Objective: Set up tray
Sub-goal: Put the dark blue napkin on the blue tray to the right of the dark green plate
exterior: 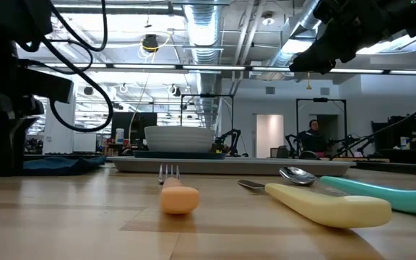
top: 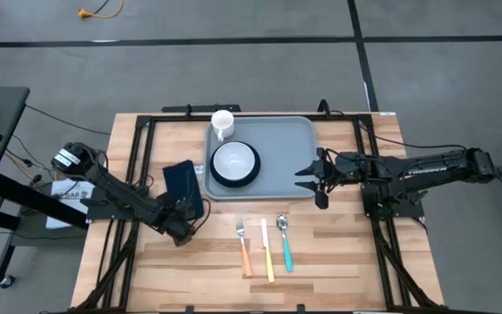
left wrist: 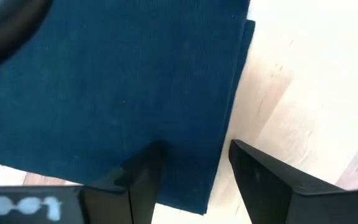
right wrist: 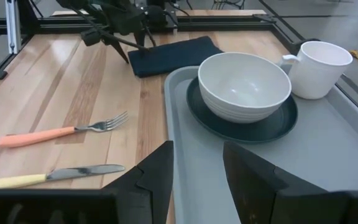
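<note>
We see the left jaws [top: 184,228] parted, straddling the near edge of a folded dark blue cloth napkin [top: 182,182] that lies flat on the light wooden surface [top: 338,244]; one finger [left wrist: 138,180] sits over the cloth and the other over bare wood, and nothing is gripped. The right jaws [top: 307,176] are also parted and empty, hovering over the right rim of the large flat grey-blue rectangular plastic tray [top: 286,157]. That tray lies in the far middle of the surface, just right of the napkin. On its left half rests a dark teal round plate [top: 234,177] carrying a white ribbed bowl [top: 234,160]. A white mug [top: 222,123] stands at the tray's far left corner, beside the plate. Near the tray, on bare wood, three utensils lie side by side: an orange-handled fork [top: 243,245], a yellow-handled knife [top: 267,252] and a teal-handled spoon [top: 285,242]. A seated person [exterior: 313,132] shows in the room beyond.
</note>
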